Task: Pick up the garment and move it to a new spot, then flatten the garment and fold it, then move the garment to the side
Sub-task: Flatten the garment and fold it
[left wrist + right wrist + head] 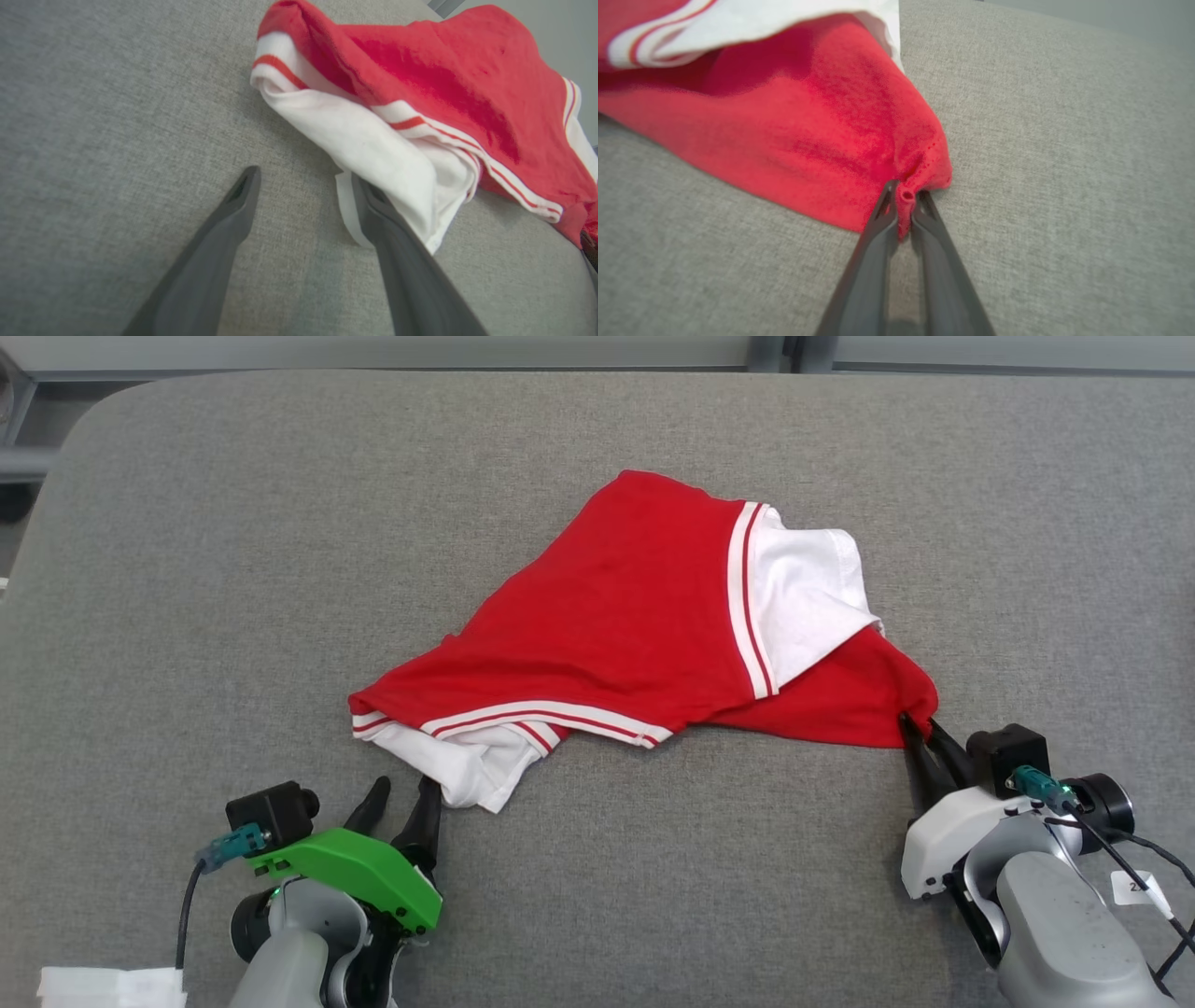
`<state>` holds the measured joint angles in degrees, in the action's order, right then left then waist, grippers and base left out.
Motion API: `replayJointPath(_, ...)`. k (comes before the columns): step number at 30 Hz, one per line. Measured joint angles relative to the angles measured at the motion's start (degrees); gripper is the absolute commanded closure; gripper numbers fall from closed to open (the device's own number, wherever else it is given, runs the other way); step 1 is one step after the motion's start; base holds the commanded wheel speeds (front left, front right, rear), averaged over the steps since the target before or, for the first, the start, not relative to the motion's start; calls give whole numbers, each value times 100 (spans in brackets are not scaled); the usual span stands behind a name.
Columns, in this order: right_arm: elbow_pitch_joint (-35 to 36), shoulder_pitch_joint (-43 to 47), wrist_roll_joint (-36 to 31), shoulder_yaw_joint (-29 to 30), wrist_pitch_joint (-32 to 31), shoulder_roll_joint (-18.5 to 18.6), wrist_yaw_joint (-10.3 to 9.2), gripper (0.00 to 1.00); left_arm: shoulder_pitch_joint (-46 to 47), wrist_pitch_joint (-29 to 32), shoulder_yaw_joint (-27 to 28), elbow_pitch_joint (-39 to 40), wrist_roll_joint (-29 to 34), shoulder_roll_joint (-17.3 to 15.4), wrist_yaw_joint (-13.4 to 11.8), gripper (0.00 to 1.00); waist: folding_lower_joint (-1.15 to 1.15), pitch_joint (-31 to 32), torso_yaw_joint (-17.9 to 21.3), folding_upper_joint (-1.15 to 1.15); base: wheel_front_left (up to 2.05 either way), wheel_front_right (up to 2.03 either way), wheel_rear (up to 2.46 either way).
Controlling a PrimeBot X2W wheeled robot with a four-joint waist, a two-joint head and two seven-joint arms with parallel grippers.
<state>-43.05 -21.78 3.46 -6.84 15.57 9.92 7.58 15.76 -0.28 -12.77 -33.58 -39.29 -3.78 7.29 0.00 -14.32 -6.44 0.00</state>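
Head view, from the left edge across. In the bottom left corner, a white scrap [107,987] (too cropped to identify). Just right of that, the left gripper [405,786]: released, jaws spread wide, gripping nothing, with its right-hand finger touching the white cloth at the near-left end of the garment [616,607]. Same story in the left wrist view: one finger over the bare grey padded surface [187,569], the other tucked against the edge of the white fold.

Mid-frame, the garment itself: red with white parts and red-and-white striped bands, lying crumpled in a rough triangle near the middle of the surface, with a white panel turned up at its far right.

At lower right, the right gripper [920,721]: clenched on the garment's red near-right corner, with the cloth drawn out to a point toward the fingertips. Clear up close in the right wrist view: a small pucker of red fabric pinched between the two nearly closed fingers, the rest of the cloth resting on the surface.
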Motion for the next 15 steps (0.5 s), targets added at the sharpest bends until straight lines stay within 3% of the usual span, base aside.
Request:
replayJointPath(3,13,-3,53,-34,1,3,3,99,-152,75,108,237,-90,-4,-133,0,0,-11,48,0,0,0,0)
replayJointPath(7,16,5,152,-75,0,36,4,100,-577,225,231,791,-250,-149,-231,0,0,-1,85,0,0,0,0)
replayJointPath(15,-20,40,304,-163,1,140,3,100,-1416,929,-73,2190,-542,-513,-82,0,0,35,-1,0,0,0,0)
